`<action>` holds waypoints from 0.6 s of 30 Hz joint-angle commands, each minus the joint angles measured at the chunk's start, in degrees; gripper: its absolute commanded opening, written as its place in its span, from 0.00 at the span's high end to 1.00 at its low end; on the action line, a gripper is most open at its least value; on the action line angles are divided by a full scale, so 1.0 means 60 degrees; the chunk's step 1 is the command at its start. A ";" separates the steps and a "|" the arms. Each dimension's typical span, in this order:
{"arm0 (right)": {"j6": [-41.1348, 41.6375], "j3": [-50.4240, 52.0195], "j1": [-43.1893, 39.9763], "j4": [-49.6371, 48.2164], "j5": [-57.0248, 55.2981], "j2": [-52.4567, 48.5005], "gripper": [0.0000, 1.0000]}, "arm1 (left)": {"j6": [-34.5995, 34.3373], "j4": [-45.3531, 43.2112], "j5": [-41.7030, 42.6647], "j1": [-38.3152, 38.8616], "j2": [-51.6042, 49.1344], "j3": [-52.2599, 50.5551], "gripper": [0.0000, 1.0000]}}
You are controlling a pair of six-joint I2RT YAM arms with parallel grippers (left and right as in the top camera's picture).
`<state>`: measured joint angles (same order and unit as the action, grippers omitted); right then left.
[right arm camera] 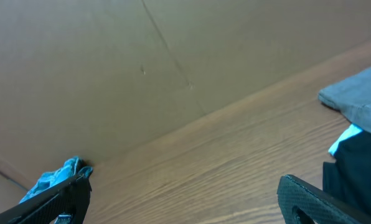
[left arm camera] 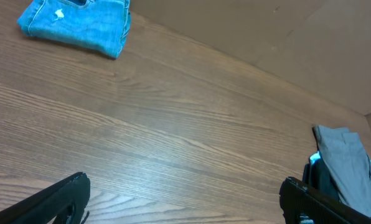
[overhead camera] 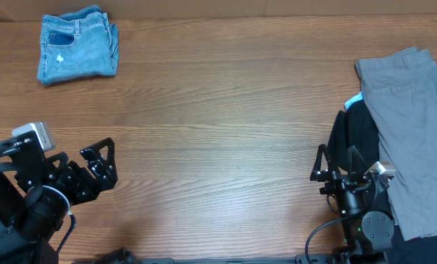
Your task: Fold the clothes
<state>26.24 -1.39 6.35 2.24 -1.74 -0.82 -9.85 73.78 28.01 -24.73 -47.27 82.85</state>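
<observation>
**Jeans** (overhead camera: 78, 45): You have them folded into a compact, roughly square bundle at the far left corner of the surface (overhead camera: 218, 125), with a stitched pocket facing up. Nothing touches them, and both arms are well apart from them.

**Left arm** (overhead camera: 28, 194): It sits at the near left corner of the surface. Its jaws are spread wide and point toward the middle of the surface, with only bare wood between them. Your left wrist camera agrees: the two dark tips stand at the lower corners of its view, holding nothing.

**Right arm** (overhead camera: 365, 220): It sits at the near right corner. Its jaws are spread wide and empty, pointing toward the far edge. They hover well above the surface, partly over the black garment (overhead camera: 358, 136); neither tip touches it.

**Grey garment** (overhead camera: 413, 132): It lies along the right edge of the surface, draped over most of the black garment, which shows at its left side. A sliver of light blue cloth (overhead camera: 354, 99) shows where the two meet.
</observation>
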 commanded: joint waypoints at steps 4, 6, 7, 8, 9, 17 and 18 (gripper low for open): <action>-0.0157 0.0153 -0.0182 -0.0102 -0.0335 0.0109 0.00 | 0.0255 -0.0018 -0.0022 0.0080 0.0004 0.0022 0.00; -0.0160 0.0153 -0.0306 0.0044 -0.0339 0.0109 0.00 | 0.0255 -0.0018 -0.0022 0.0080 0.0004 0.0022 0.00; -0.0160 0.0153 -0.0397 0.0233 -0.0335 0.0109 0.00 | 0.0255 -0.0018 -0.0022 0.0080 0.0004 0.0022 0.00; -0.0171 0.0153 -0.0474 0.0404 -0.0328 0.0109 0.00 | 0.0255 -0.0018 -0.0022 0.0080 0.0004 0.0022 0.00; -0.0193 0.0153 -0.0557 0.0372 -0.0342 0.0109 0.00 | 0.0255 -0.0018 -0.0022 0.0080 0.0004 0.0022 0.00; -0.0907 0.0153 -0.0750 0.0361 -0.0335 0.0109 0.00 | 0.0255 -0.0018 -0.0022 0.0080 0.0004 0.0022 0.00; -0.1271 0.0153 -0.0750 0.0361 -0.0331 0.0109 0.00 | 0.0255 -0.0018 -0.0022 0.0080 0.0004 0.0022 0.00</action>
<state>23.97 -1.06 2.22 4.73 -3.25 -0.84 -9.85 73.76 28.01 -24.73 -47.27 82.85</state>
